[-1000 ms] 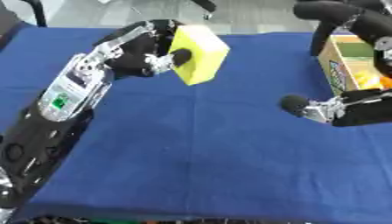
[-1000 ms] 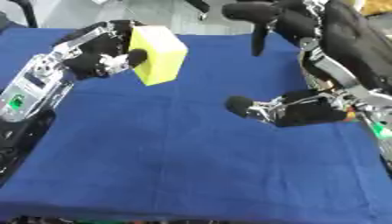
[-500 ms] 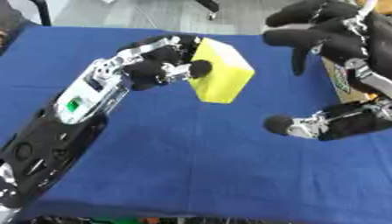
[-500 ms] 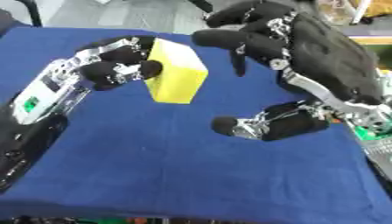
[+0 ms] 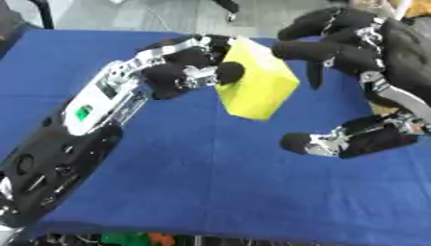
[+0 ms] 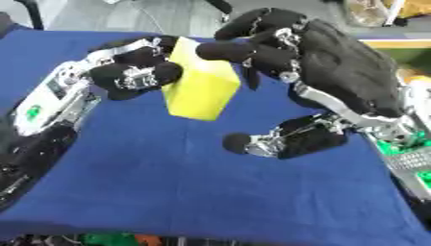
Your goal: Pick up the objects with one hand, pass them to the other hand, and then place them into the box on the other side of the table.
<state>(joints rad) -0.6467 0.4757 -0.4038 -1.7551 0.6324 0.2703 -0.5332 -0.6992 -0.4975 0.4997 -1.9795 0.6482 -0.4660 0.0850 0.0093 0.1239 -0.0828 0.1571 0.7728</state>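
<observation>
Here your left robot hand [image 5: 189, 72] has its thumb and fingers curled round the bright yellow rectangular foam block [image 5: 257, 86], pinching it by its left face and upper edge. The block hangs tilted in the air above the blue cloth-covered tabletop [image 5: 210, 182], its lower corner pointing down and clear of the cloth. It sits roughly mid-table, a little toward the far edge.

Your right robot hand [image 6: 328, 72] comes in from the right with its fingers [image 6: 240, 48] spread and only lightly bent, reaching over the top right of the block. In the right eye view the fingertips overlap the block's upper edge; you cannot tell from either view whether they touch it. The thumb [image 5: 324, 141] sticks out separately, low and to the right of the block, apart from it. So the right robot hand is unclenched and grips nothing, and the block is carried by the left alone.

Your left forearm [image 5: 93, 110] runs diagonally from the lower left corner up to the block, silver and black with a small green mark on its casing. At the far right edge of the right eye view, you can see the green-and-silver wrist and forearm of your right robot arm, partly cut off.
</observation>
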